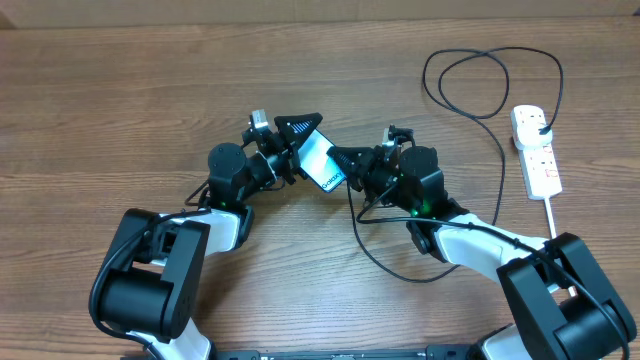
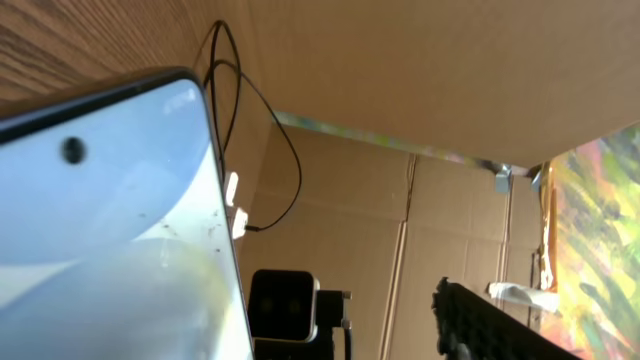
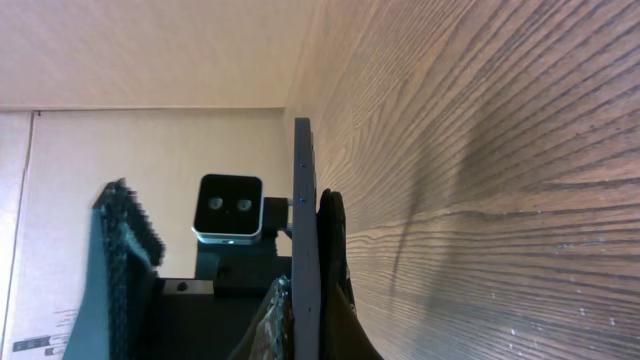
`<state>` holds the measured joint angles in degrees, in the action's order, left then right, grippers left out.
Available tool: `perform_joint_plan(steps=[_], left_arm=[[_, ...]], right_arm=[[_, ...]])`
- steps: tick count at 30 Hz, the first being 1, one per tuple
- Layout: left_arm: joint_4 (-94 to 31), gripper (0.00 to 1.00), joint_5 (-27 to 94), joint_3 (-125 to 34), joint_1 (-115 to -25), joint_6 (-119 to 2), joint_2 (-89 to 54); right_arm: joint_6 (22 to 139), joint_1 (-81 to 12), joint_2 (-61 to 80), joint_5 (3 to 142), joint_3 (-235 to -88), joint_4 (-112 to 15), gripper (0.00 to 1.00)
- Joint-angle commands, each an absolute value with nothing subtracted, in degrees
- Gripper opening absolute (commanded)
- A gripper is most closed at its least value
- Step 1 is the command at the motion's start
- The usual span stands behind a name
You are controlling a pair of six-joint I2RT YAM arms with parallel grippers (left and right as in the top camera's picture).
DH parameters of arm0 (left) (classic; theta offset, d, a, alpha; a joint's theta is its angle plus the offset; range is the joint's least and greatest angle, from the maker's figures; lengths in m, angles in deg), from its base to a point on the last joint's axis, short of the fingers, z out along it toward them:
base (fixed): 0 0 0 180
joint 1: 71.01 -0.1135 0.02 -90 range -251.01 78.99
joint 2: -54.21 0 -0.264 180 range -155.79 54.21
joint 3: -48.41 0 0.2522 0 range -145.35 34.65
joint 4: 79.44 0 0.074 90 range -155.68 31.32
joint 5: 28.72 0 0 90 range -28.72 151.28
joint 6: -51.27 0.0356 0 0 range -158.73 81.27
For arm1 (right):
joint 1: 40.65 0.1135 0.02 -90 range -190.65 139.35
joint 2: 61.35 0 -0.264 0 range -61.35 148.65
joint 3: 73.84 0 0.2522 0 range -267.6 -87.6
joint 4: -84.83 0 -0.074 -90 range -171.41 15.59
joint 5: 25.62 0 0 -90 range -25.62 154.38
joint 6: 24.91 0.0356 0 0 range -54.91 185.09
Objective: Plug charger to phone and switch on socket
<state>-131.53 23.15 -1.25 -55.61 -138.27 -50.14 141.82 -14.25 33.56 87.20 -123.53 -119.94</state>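
- The right jaws are together and, as best I can tell, pinch the phone [image 1: 318, 160] by its lower corner. From the right wrist the phone shows edge-on with a dark finger [image 3: 333, 270] pressed against its side.
- The left jaws stand apart around the phone's upper end. The screen fills one side of the left wrist view, and the one finger [image 2: 480, 320] I can see is well clear of it.
- The phone sits mid-tabletop between the two sets of jaws, tilted rather than flat, with its long axis running from 11 to 5 o'clock.
- The next move turns on the charger [image 1: 502, 170]. Its free end runs in under the right arm [image 1: 440, 215], at about 5 o'clock from the phone.
- The tip is hidden, and I can't tell which end of the phone has the port.
- I'd judge the right arm nearer the cable, though it is busy holding the phone.
- Farther out the cable loops toward 1 o'clock, and its black plug [image 1: 541, 124] looks seated in the socket [image 1: 540, 165].
- The socket lies at 3 o'clock from the phone, well apart, on the right arm's side.
- The tabletop [image 1: 120, 100] is wood-grained, with brown cardboard walls [image 2: 400, 100] beyond it.
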Motion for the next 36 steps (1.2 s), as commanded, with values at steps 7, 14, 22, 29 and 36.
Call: perform_joint_plan(steps=[7,14,22,29,36], left_arm=[[-132.6,0.53,20.6,-1.1,-55.2,-141.2,-50.4],[-132.6,0.45,19.0,-1.1,-55.2,-142.1,-50.4],[-132.6,0.27,18.6,-1.1,-55.2,-142.0,-50.4],[-132.6,0.04,18.2,-1.1,-55.2,-142.0,-50.4],[-132.1,0.05,16.1,-1.1,-56.6,-141.0,-50.4]], right_arm=[[141.6,-14.0,33.9,81.8,-124.8,-119.9,0.04],[141.6,-14.0,33.9,78.9,-124.8,-120.2,0.04],[141.6,-14.0,33.9,77.9,-124.9,-120.4,0.04],[141.6,-14.0,33.9,79.1,-124.9,-120.5,0.64],[126.0,-25.9,30.0,102.2,-124.8,-124.2,1.0]])
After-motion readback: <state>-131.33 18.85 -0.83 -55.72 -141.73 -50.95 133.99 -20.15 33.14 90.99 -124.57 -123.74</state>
